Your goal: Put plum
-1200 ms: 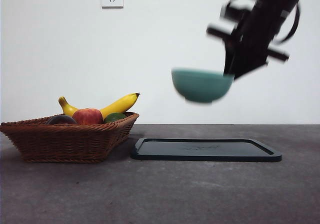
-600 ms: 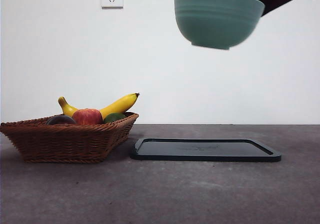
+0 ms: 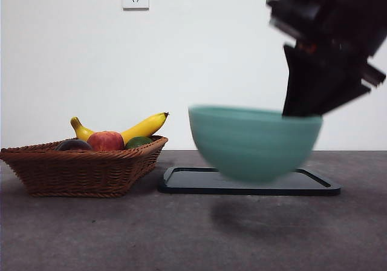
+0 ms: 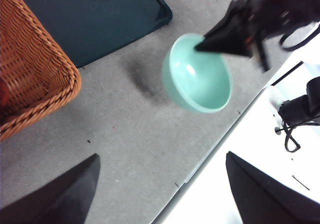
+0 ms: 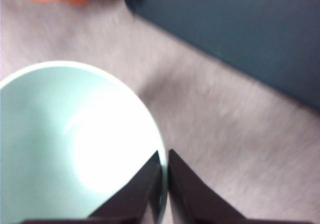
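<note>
Jaws: right gripper point(image 5: 164, 184) clamped on bowl point(image 3: 254, 141) rim; left gripper point(image 4: 160, 194) apart, idle. Plum point(image 3: 74, 145) in basket point(image 3: 78, 171): likely smooth, slippery; grip across its widest part.

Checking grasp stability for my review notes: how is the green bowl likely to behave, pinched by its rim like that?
The bowl looks rigid, probably ceramic, so fairly heavy and breakable. The right end effector pinches only one rim edge, so it may tilt or swing. Its glossy glaze could let it slip.
</note>
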`<state>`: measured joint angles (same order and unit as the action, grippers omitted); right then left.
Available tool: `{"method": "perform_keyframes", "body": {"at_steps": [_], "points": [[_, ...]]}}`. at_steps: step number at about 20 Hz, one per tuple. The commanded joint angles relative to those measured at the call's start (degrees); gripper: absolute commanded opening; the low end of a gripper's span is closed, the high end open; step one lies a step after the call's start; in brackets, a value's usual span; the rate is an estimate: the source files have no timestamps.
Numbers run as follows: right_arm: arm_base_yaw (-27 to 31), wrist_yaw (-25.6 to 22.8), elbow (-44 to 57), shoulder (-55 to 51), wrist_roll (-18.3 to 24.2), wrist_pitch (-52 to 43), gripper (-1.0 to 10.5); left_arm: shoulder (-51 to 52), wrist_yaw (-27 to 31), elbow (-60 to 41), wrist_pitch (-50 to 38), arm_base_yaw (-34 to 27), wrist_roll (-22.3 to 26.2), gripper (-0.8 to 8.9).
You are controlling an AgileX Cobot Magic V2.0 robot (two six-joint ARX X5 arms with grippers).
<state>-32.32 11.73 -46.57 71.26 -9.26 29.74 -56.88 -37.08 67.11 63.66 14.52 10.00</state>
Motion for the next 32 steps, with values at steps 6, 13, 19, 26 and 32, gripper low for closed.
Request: {"method": "perform_keyframes", "body": {"at_steps": [6,13,19,26,32], "points": [[-2.05,-3.26,0.87,7.21,-0.57,-4.9,0.1,-0.37,-0.26,0.9,-0.22,0.17,0.94,4.01],[-2.08,-3.21,0.87,10.73,-0.57,-6.86,0.1,-0.37,-0.26,0.9,-0.2,0.17,0.94,4.01],[-2.05,-3.19,0.87,10.73,-0.85,-6.56,0.2,-0.37,-0.26,0.9,-0.22,0.17,0.94,4.01],[-2.05,-2.82,0.72,9.77,-2.36,-6.56,2.1,-0.37,-0.26,0.9,-0.17,0.17,0.94,4.01],[-1.64,-4.7,-2.47,-0.87,-2.25,-1.75,2.1,-0.37,-0.26,0.9,-0.17,0.17,0.94,4.01]]}}
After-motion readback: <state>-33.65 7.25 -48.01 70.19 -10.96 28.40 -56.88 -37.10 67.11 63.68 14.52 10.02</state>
